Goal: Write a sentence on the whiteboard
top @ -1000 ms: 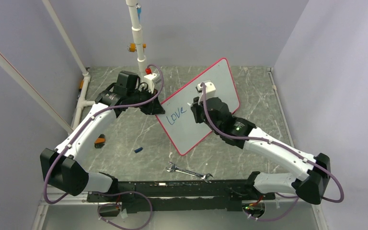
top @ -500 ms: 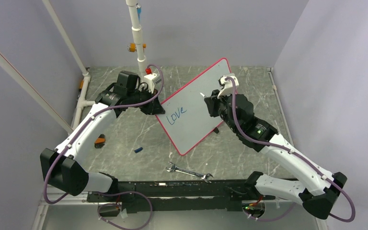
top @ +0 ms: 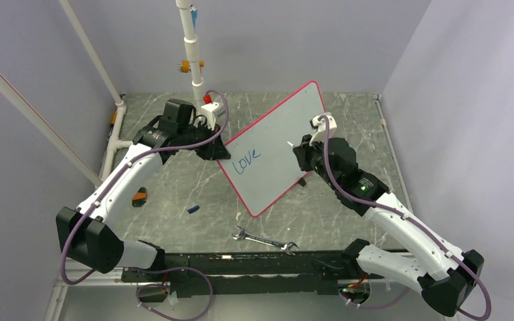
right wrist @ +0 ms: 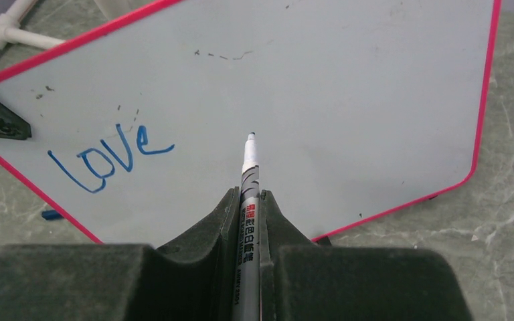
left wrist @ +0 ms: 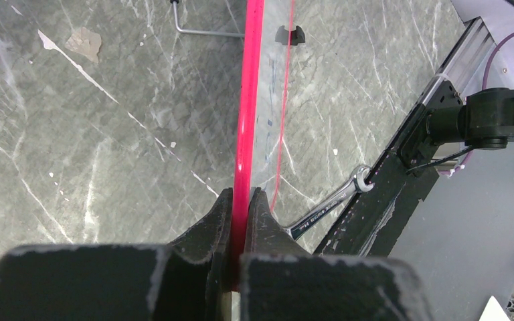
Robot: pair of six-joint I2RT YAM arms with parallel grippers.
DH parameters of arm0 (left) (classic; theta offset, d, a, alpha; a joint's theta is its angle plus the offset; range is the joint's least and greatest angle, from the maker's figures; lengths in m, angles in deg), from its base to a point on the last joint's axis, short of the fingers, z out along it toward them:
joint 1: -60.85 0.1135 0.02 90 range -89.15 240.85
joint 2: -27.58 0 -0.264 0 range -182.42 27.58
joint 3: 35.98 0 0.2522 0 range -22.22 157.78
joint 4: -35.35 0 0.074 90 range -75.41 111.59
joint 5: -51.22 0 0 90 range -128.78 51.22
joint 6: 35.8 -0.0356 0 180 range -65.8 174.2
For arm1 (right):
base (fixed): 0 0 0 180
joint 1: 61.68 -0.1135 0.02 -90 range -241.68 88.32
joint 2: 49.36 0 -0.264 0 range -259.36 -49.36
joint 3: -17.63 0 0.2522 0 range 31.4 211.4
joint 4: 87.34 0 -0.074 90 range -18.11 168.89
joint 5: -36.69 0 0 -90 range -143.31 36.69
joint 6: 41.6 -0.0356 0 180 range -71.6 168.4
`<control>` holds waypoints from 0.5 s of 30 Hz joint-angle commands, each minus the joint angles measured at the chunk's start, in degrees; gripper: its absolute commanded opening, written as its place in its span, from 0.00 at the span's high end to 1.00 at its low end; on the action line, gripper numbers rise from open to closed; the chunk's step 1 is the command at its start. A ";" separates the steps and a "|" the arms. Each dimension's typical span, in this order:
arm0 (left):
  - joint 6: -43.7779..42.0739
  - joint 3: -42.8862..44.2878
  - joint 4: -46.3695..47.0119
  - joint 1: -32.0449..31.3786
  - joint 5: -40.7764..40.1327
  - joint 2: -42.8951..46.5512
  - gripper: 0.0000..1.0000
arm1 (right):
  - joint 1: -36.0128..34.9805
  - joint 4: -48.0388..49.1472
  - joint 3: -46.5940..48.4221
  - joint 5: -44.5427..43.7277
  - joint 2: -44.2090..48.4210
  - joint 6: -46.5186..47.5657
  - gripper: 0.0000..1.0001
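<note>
The whiteboard (top: 278, 144) with a red-pink rim stands tilted on the table. It fills the right wrist view (right wrist: 348, 87). The sentence (top: 247, 160) reads only "Love" in blue, also in the right wrist view (right wrist: 110, 159). My left gripper (top: 213, 148) is shut on the board's left rim (left wrist: 244, 154). My right gripper (top: 302, 148) is shut on a whiteboard marker (right wrist: 248, 194). The marker tip (right wrist: 251, 136) points at the bare board, right of "Love", a little off the surface.
A wrench (top: 263, 241) lies near the front rail, also in the left wrist view (left wrist: 328, 207). A blue marker cap (top: 193, 209) and an orange-black piece (top: 139, 196) lie on the table at left. White pipes (top: 191, 47) stand at the back.
My right arm swung from the board's middle out to the right, then came slightly further right and toward the front. The marker tip is off the surface. The left gripper has not moved.
</note>
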 commanded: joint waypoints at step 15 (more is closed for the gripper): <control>-6.45 -0.14 -4.32 0.16 -15.25 -1.55 1.00 | 1.46 7.81 -4.49 5.57 1.49 2.08 1.00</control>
